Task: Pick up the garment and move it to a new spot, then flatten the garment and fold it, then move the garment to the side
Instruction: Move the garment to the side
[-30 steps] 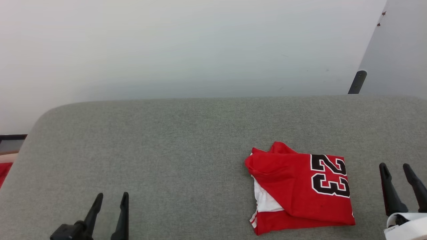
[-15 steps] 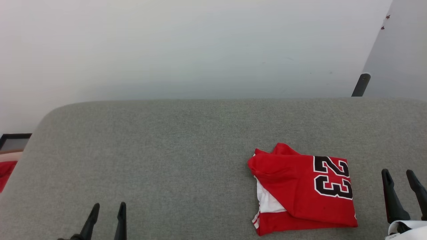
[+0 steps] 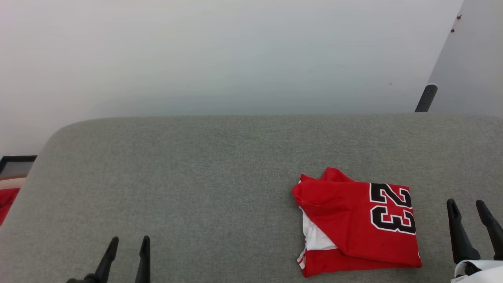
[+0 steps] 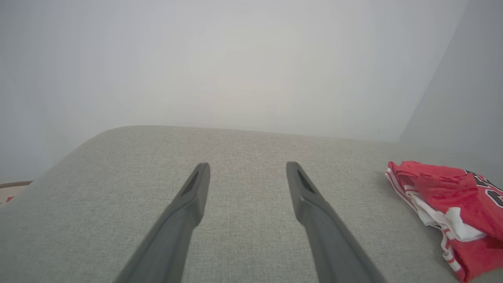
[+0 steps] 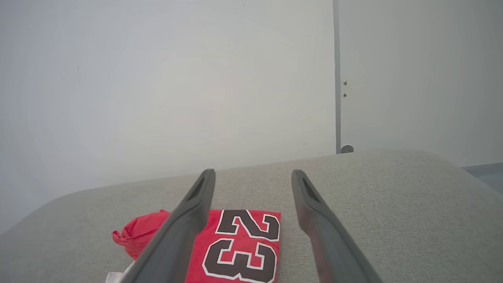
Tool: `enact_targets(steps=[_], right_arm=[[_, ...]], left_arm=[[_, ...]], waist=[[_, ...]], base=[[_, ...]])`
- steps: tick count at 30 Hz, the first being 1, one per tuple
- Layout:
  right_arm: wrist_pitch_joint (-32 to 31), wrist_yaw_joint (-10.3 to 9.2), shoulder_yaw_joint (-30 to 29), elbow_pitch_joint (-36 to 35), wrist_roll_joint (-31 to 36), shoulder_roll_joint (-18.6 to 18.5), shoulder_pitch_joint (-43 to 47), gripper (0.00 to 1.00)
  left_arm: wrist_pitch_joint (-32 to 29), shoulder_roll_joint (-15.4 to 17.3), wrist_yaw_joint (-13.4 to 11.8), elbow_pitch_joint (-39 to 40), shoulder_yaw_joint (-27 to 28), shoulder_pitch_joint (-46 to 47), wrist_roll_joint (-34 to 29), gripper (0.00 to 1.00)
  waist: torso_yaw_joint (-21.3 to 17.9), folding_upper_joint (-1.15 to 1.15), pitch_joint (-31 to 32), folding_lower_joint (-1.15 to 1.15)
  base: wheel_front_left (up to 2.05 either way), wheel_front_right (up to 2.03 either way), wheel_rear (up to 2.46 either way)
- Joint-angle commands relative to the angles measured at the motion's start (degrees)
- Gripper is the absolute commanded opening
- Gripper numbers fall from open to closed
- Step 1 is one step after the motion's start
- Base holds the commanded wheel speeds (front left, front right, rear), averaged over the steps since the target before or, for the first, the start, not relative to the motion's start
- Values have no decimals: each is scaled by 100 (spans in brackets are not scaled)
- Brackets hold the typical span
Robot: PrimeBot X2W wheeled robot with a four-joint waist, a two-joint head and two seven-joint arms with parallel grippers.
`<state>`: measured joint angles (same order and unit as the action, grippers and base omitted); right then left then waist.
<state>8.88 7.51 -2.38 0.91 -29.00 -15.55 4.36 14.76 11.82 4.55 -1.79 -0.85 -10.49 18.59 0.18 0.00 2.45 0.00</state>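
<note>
The garment [image 3: 355, 224] lies folded into a compact rectangle on the right part of the grey padded surface [image 3: 196, 177], red with a black number 23 facing up and a white sleeve edge at its left. My right gripper [image 3: 467, 204] stands open just right of it, touching nothing. My left gripper [image 3: 129, 240] is open at the lower left, far from the cloth. In the left wrist view the garment [image 4: 452, 204] shows at the right, beyond the empty left gripper [image 4: 247, 167]. In the right wrist view the garment [image 5: 239, 243] lies below the open right gripper [image 5: 253, 173].
A pale wall [image 3: 235, 55] rises behind the surface. A dark post [image 3: 426, 98] stands at the back right beside a grey panel [image 3: 471, 70]. Something red [image 3: 6, 200] lies on the floor past the left edge. The surface's left half is bare fabric.
The head camera shifted slightly, so the whole picture slid. Both grippers have dropped lower in the view, still open. The garment has not moved on the surface.
</note>
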Motion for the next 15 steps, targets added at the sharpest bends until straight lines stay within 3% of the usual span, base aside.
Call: enact_targets(steps=[1, 15], right_arm=[[22, -5, -12, 3, 57, 18, 79, 100], [-18, -5, -56, 43, 222, -21, 81, 100]], left_arm=[[-1, 22, -12, 16, 0, 36, 26, 100], [5, 47, -62, 39, -71, 94, 54, 100]], waist=[[-5, 0, 2, 0], [8, 0, -27, 0]], base=[[0, 0, 0], [0, 0, 0]])
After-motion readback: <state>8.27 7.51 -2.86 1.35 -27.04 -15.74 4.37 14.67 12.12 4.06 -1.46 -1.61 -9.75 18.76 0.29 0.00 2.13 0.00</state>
